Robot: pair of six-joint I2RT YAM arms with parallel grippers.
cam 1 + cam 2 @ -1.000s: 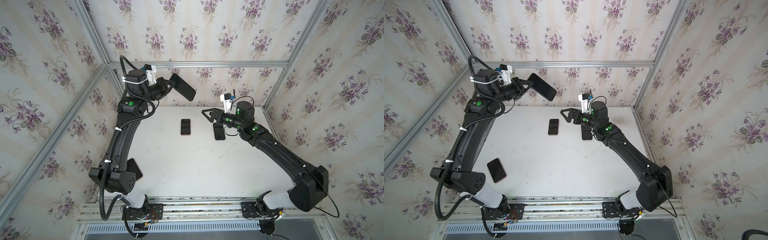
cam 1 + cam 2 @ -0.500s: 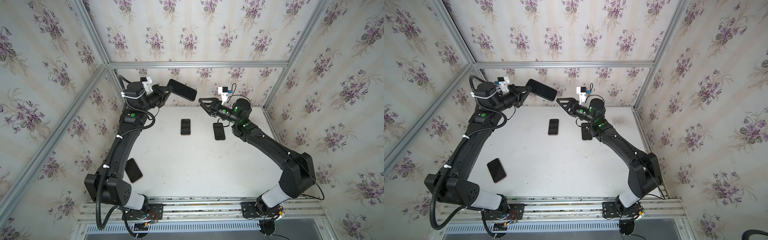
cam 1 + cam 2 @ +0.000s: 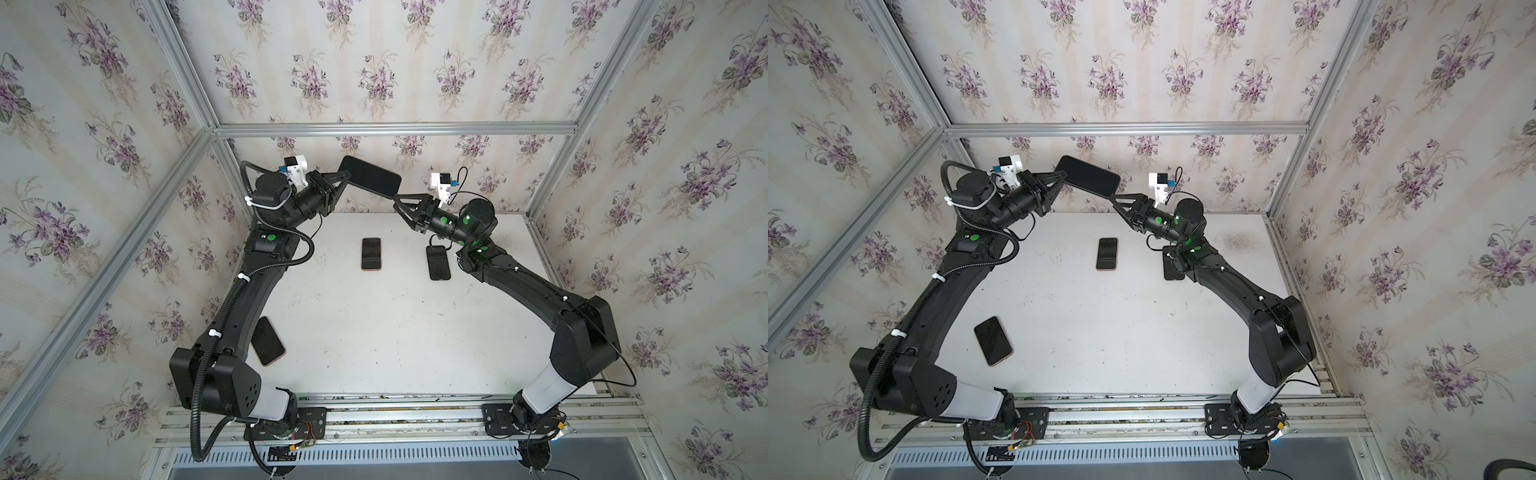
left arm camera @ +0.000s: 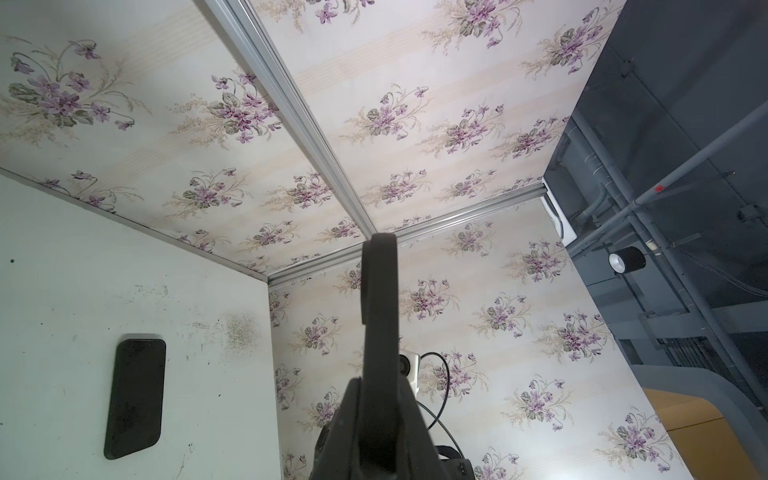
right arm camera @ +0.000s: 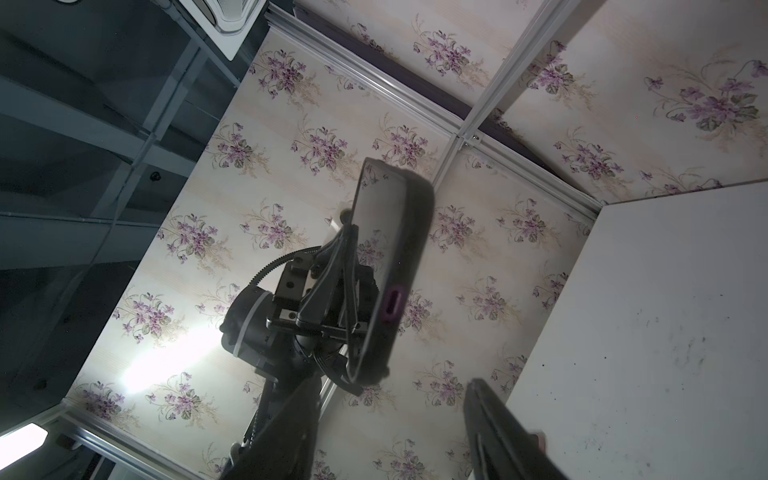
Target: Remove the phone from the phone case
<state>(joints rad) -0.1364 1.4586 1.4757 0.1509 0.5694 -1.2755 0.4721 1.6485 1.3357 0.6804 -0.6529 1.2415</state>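
A black phone in its dark phone case [image 3: 370, 179] [image 3: 1088, 176] hangs in the air near the back wall. My left gripper [image 3: 345, 179] [image 3: 1061, 176] is shut on one end of it. The left wrist view shows the case [image 4: 380, 299] edge-on, clamped between the left gripper [image 4: 380, 382] fingers. My right gripper [image 3: 397, 198] [image 3: 1115, 198] stands open at the phone's free end, fingertips just short of it. In the right wrist view the cased phone [image 5: 390, 257] shows its screen and port cutout just beyond the right gripper [image 5: 395, 388].
Three other dark phones lie on the white table [image 3: 395, 332]: one at mid back [image 3: 371, 253] [image 3: 1106, 253], one under the right arm [image 3: 438, 262] [image 3: 1170, 270], one at front left [image 3: 268, 340] [image 3: 993, 340]. Flowered walls with metal rails enclose the table.
The right arm has risen a little further and reached up to the held phone's free end, its jaws narrowing. The left gripper has brought the phone lower and flatter.
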